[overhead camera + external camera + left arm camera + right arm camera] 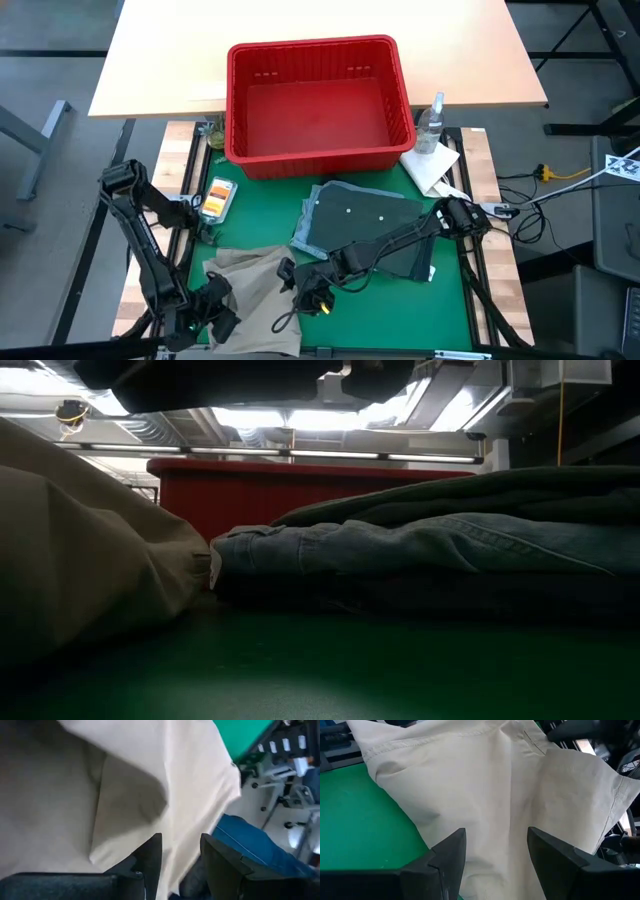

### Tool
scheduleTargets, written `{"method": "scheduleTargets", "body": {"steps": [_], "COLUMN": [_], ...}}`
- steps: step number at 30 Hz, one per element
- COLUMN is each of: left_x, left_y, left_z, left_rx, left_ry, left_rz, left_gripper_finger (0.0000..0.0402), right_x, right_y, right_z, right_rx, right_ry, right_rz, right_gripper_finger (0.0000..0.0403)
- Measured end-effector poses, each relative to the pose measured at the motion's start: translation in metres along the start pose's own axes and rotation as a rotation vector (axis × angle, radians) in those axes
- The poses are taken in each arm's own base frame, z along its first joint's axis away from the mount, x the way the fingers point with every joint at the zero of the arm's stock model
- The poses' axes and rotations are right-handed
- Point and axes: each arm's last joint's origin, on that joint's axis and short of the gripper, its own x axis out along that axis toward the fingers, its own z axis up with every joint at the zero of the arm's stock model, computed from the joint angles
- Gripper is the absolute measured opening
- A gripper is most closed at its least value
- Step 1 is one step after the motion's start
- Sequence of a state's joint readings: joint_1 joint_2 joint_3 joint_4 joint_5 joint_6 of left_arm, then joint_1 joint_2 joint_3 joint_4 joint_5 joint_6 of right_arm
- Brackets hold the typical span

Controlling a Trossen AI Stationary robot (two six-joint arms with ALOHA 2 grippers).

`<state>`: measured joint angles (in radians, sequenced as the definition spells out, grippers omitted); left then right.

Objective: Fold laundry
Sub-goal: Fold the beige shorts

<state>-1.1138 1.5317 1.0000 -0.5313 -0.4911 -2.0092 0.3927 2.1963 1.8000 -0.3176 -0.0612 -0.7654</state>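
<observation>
Beige khaki piece (250, 285) lay crumpled on the green bench (400, 310), front-left of the red basket (318, 100). Left gripper (215, 312) hung open over its left side. Right gripper (308, 292) hung over its right side, fingers spread. Folded denim stack (365, 225) sat just before the basket.

We are in a robotics lab or workshop: a green work mat (395, 310) on a framed bench, loose cables (560, 180) on the grey floor, a pale wooden table (300, 30) behind, and exposed ceiling ducts (260, 430) under strip lighting.
</observation>
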Motion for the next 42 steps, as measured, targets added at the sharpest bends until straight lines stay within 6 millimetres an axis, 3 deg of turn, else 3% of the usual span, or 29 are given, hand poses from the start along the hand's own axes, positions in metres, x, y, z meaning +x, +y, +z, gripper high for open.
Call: {"method": "scheduleTargets", "body": {"steps": [9, 22, 42], "left_x": [-0.024, -0.017, -0.008], "left_y": [0.000, -0.002, -0.009], "left_z": [0.012, 0.026, 0.046], "left_rx": [0.047, 0.142, 0.099], "left_ry": [-0.071, -0.123, -0.149], "left_rz": [-0.044, 0.003, 0.029], "left_gripper_finger": [0.0128, 0.0128, 0.0125], "right_x": [0.000, 0.000, 0.000], "right_y": [0.000, 0.000, 0.000], "right_z": [0.000, 0.000, 0.000], "right_rx": [0.000, 0.001, 0.000], "right_ry": [0.000, -0.001, -0.001], "right_rz": [-0.001, -0.001, -0.001], "right_gripper_finger": [0.0211, 0.0211, 0.0211]}}
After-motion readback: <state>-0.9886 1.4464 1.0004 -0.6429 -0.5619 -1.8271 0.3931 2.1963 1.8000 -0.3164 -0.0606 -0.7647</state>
